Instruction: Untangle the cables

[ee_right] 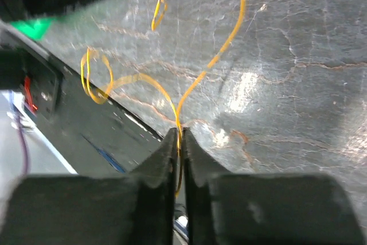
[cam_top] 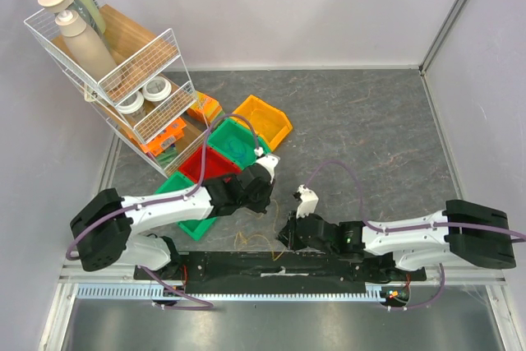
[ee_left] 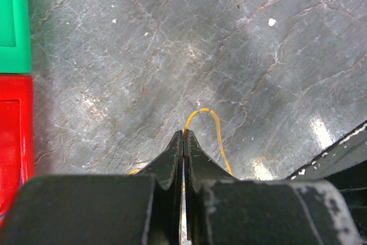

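The thin yellow-orange flexible cables (ee_right: 202,74) are, by the look of them, almost weightless and entirely limp; they lie in loose loops and curls on the grey marbled tabletop (ee_left: 143,44), near its front edge and between the two arms, with some loops reaching over the black base rail (ee_right: 86,113). Wire this fine should slip easily through smooth fingertips and kink or snag at a crossing if pulled hard; it offers no stiffness to push against, so it can only be drawn, not shoved. The best hold is probably on a single strand at a free run, clear of where the loops cross, with the two holds well apart so that a gentle pull opens a loop rather than tightening a knot.

The left pincer (ee_left: 183,135) has its jaws pressed fully together, low over the tabletop; a small arch of yellow-orange wire rises from right at the tips, so it appears pinched there. The right pincer (ee_right: 179,132) stands nearly closed, with only a sliver between the jaws; one yellow strand runs straight down into that sliver and seems gripped.
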Controlling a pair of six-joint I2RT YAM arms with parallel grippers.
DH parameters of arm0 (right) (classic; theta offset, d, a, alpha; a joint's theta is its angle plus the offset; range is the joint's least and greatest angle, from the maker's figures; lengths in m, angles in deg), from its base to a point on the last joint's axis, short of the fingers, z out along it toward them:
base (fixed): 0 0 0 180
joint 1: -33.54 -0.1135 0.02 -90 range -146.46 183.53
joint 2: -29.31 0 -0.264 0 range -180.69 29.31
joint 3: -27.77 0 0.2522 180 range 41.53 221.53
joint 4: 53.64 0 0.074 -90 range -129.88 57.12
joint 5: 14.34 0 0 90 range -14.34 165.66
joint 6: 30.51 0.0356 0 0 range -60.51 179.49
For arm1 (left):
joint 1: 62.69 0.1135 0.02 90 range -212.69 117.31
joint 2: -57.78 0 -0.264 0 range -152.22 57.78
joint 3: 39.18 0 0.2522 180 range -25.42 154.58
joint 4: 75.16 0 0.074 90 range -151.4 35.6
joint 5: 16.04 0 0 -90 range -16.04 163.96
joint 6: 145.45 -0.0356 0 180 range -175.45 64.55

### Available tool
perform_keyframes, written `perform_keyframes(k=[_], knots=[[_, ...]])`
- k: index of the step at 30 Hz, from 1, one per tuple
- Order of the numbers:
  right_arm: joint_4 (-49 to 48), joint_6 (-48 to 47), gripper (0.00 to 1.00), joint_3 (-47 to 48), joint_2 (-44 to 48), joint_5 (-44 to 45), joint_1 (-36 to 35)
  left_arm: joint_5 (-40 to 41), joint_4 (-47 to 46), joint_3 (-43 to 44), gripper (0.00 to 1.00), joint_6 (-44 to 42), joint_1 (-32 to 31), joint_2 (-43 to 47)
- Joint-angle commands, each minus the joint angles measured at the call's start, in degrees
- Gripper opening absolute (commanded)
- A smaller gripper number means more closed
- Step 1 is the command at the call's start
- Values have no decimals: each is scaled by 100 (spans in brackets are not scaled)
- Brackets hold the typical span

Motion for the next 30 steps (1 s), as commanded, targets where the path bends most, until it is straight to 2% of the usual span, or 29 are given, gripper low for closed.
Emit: perform_keyframes(k=[1, 5, 8, 12, 19, 26, 30], knots=[[-477, 43, 0, -41, 227, 701, 1, -500, -422, -189, 2, 82, 5, 339], [-117, -55, 0, -84, 763, 781, 368, -1195, -1274, -733, 2, -59, 5, 761], [-160, -36, 0, -269, 1238, 483, 895, -1652, -2047, -1198, 2, -68, -3, 1078], [-160, -37, 0, -234, 1327, 104, 1485, -2109, -2918, -1534, 2, 90, -12, 1193], [-64, 349, 0, -49, 958, 139, 1785, -2207, -3526, -1604, 2, 240, -100, 894], [-433, 657, 0, -207, 677, 51, 1926, -2251, -3825, -1622, 4, 240, -118, 578], [-634, 710, 0, -322, 510, -72, 2031, -2251, -3913, -1605, 10, 249, -135, 367]])
